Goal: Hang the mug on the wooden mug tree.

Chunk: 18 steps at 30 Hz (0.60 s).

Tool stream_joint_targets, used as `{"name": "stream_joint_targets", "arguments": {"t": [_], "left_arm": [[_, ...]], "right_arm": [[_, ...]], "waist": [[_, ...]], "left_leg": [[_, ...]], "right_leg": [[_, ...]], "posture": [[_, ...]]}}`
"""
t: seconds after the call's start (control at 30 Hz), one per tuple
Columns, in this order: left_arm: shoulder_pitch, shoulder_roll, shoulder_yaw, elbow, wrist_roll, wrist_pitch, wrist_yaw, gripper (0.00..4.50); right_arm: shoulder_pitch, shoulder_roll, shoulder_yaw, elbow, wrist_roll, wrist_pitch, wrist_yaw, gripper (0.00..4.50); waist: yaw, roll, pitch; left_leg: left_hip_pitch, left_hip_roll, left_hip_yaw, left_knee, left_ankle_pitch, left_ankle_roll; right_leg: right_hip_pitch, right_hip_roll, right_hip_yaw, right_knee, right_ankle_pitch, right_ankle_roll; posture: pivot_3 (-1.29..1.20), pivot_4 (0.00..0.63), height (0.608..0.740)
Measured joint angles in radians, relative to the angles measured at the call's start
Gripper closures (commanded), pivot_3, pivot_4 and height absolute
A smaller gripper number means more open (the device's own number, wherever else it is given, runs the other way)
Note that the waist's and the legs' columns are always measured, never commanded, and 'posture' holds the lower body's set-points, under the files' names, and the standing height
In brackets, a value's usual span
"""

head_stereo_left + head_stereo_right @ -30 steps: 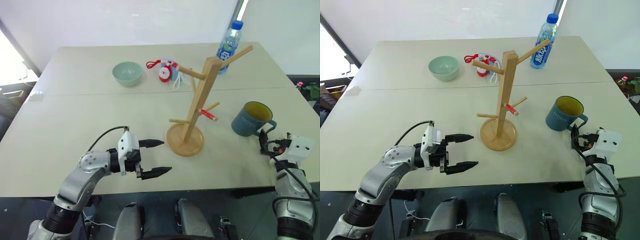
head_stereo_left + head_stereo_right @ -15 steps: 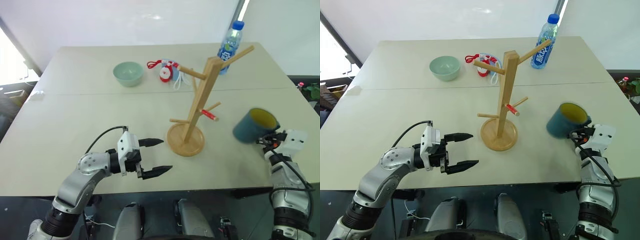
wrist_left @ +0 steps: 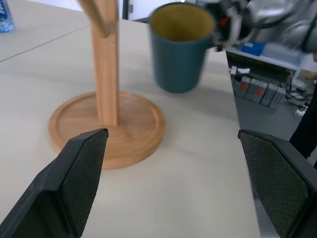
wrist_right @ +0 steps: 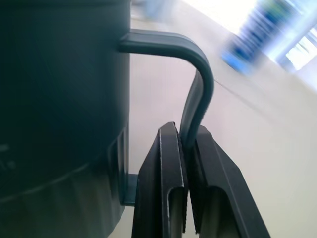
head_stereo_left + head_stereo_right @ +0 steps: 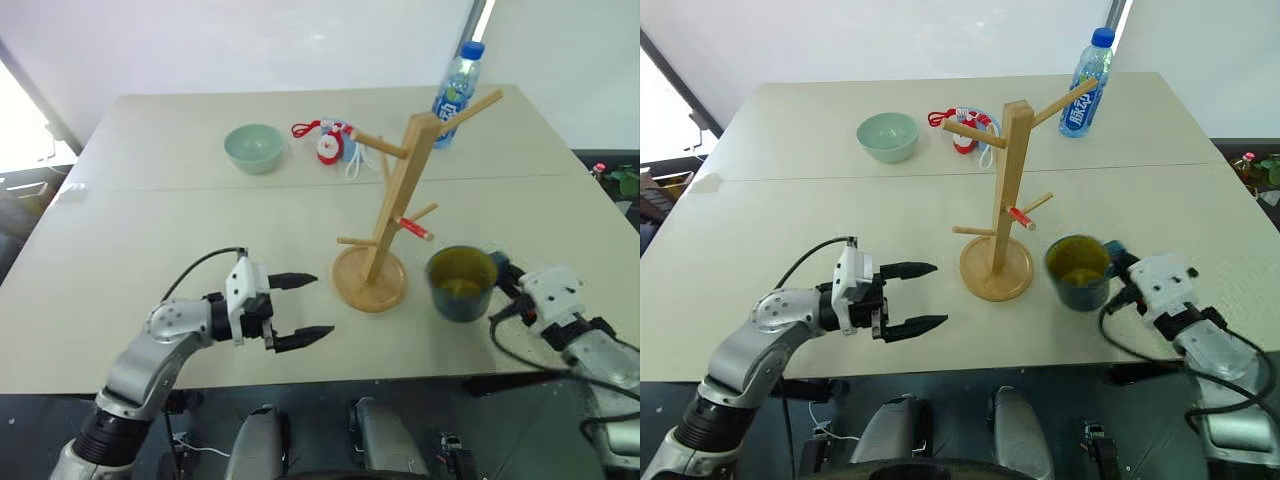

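The slate-blue mug (image 5: 461, 284) with its yellow-green inside hangs upright just above the table, right of the wooden mug tree (image 5: 384, 230). My right gripper (image 4: 190, 148) is shut on the mug's loop handle (image 4: 198, 89), pinching it between both fingers. The tree's disc base (image 3: 106, 126) stands on the table with its post leaning and pegs angled out, one red-tipped (image 5: 418, 230). My left gripper (image 5: 305, 307) is open, level above the table left of the tree's base, nothing between its fingers.
A pale green bowl (image 5: 253, 147) and a small red, white and blue object with a cord (image 5: 332, 141) sit at the back of the beige table (image 5: 150, 230). A water bottle (image 5: 456, 88) stands at the back right behind the tree.
My right gripper has shut on the mug's handle, lifted the mug off the table and carried it left, close to the tree's base. The left gripper has hardly moved.
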<state>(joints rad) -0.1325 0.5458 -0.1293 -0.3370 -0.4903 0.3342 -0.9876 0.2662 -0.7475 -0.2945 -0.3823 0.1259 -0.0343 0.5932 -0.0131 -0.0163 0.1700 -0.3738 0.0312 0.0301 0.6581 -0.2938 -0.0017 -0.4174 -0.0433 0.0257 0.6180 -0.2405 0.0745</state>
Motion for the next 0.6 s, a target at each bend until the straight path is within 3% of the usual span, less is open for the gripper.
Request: {"name": "stream_joint_targets", "arguments": {"t": [0.37,0.6], "left_arm": [[-0.068,-0.013,0.028,0.113,-0.003,-0.046,-0.041,0.0],[-0.109,-0.016,0.086,0.106,-0.095,-0.001,-0.052,0.0]], "right_arm": [[-0.113,-0.037,0.004,-0.339,0.006,0.181,0.035,4.48],[-0.179,-0.055,0.006,-0.414,0.017,0.312,0.043,4.48]], "waist": [[0.002,-0.002,0.001],[0.003,-0.002,0.001]], "left_leg": [[-0.001,0.0,-0.002,0.005,0.0,0.0],[-0.001,0.0,-0.003,0.005,0.0,0.0]], "right_leg": [[0.003,-0.001,-0.001,0.0,0.0,0.0],[0.003,-0.001,-0.002,0.0,0.0,0.0]], "posture": [[0.0,0.15,0.74],[0.0,0.15,0.74]]}}
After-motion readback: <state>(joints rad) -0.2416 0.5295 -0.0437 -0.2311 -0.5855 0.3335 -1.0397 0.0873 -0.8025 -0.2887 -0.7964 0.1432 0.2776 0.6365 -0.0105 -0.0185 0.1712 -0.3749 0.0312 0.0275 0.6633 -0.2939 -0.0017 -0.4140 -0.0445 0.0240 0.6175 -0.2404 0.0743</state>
